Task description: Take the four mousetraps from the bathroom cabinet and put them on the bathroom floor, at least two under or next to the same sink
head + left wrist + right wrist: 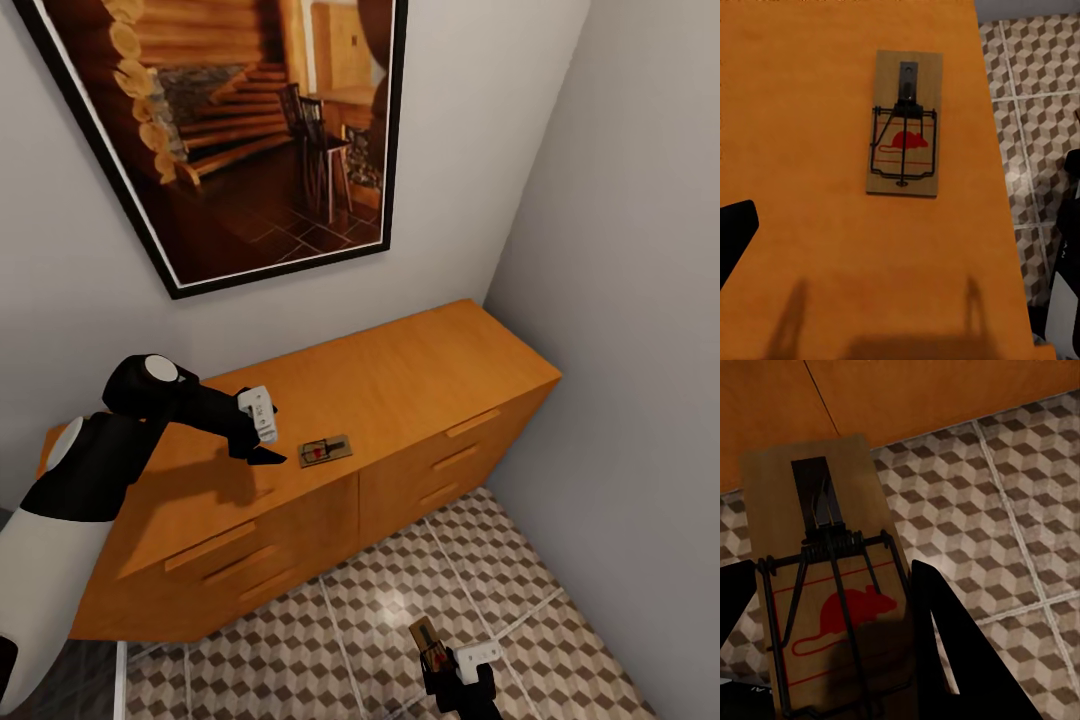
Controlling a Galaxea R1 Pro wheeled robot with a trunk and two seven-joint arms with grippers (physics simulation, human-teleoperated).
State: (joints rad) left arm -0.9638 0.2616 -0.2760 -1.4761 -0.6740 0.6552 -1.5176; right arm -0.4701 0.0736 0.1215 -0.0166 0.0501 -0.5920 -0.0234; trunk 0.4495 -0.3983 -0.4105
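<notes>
On cabinet [400,390], flat red-marked mousetrap [325,450]

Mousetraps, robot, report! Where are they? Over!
Right gripper shut on a mousetrap above the bathroom floor. Left gripper open beside another mousetrap on the cabinet. Nothing blocking.

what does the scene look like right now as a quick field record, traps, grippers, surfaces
trap on cabinet: one mousetrap lying flat on the cabinet top near the front edge
trap in hand: second mousetrap between the right gripper fingers, above the bathroom floor
left gripper: over the cabinet top beside the lying trap, holding nothing
wall: framed picture
</notes>
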